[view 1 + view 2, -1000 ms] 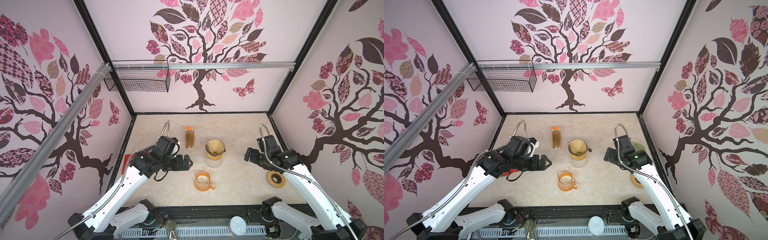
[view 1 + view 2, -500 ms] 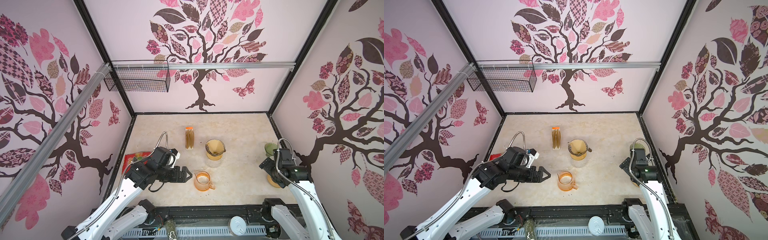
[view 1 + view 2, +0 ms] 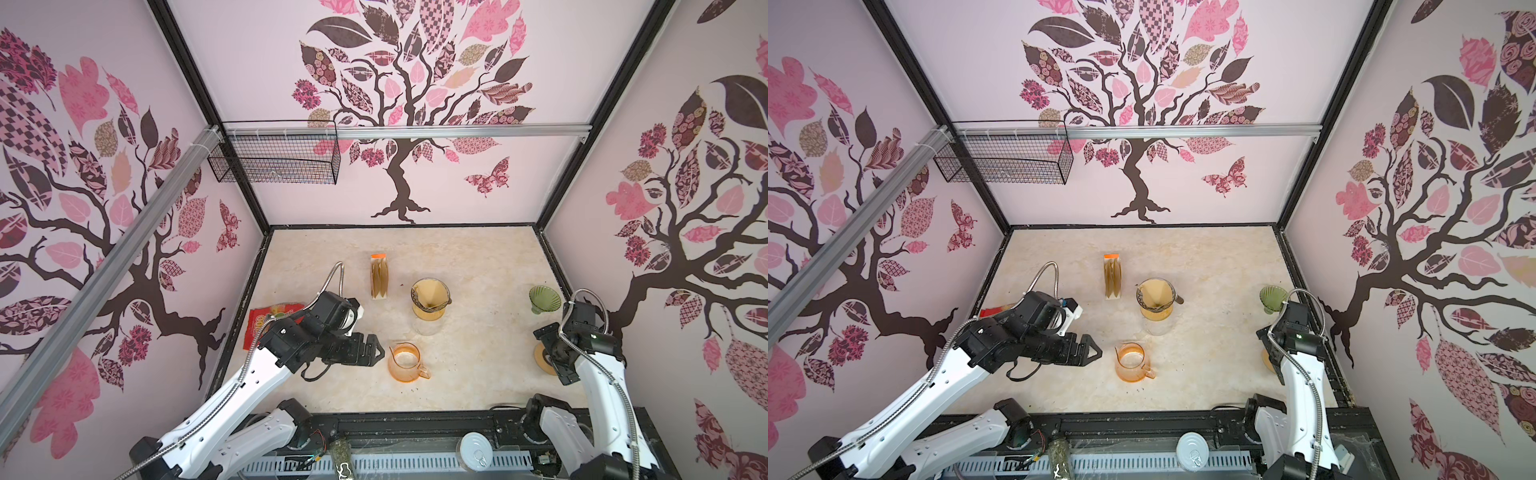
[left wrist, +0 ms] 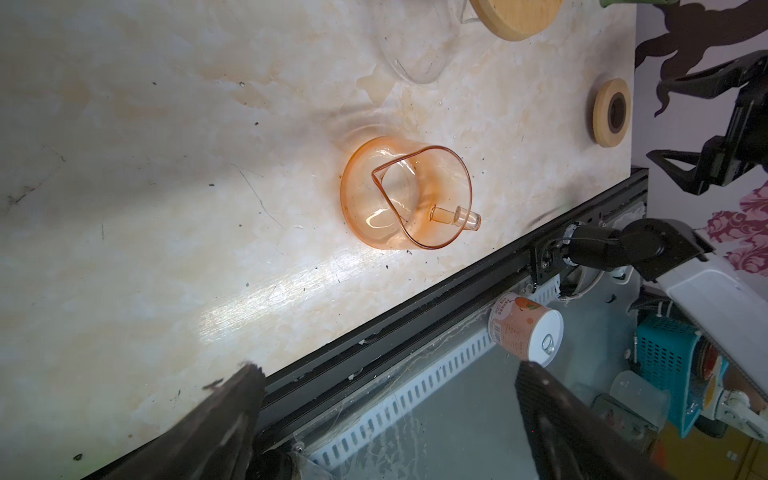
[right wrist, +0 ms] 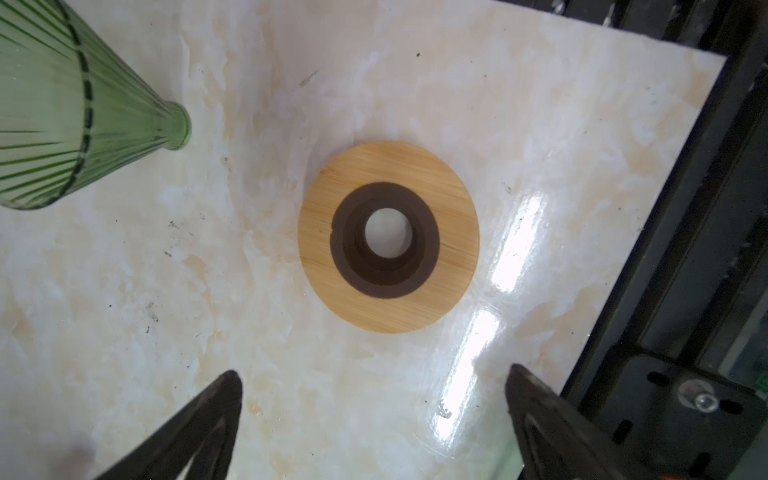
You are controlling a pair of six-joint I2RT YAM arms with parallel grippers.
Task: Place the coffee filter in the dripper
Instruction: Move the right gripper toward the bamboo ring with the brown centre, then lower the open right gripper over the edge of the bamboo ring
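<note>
**Coffee filter [image 3: 429, 291] seated in the dripper [image 3: 428, 314], both grippers wide and empty**

The pale paper cone lines the inside of the clear glass dripper. The dripper stands upright on a clear glass carafe [image 3: 427, 329] around the middle of the bench [image 3: 478, 374], a little nearer the back edge than the front. In both top views the paper's rim sits about level with the dripper's rim. A dark patch shows at the bottom of the cone (what it is I cannot tell). Just beside the carafe, toward the left edge, stands a clear holder of spare filters [image 3: 379, 277] with an orange top, apart from it.

The left gripper [image 3: 377, 353] hangs above the bench with its jaws spread wide and nothing between them. It points toward an orange glass pitcher [image 3: 404, 360] that stands near the front edge, close to the gripper but not touching it. Behind the left arm a red packet [image 3: 258, 328] lies by the left edge.

The right gripper [image 5: 372, 372] points down near the right edge, jaws likewise spread and holding nothing. In the right wrist view a wooden ring [image 5: 453, 249] with a dark inner collar lies flat on the bench ahead of the fingertips, not between them. A green ribbed glass cone [image 3: 544, 297] stands by the right edge, further toward the back, apart from the ring.
</note>
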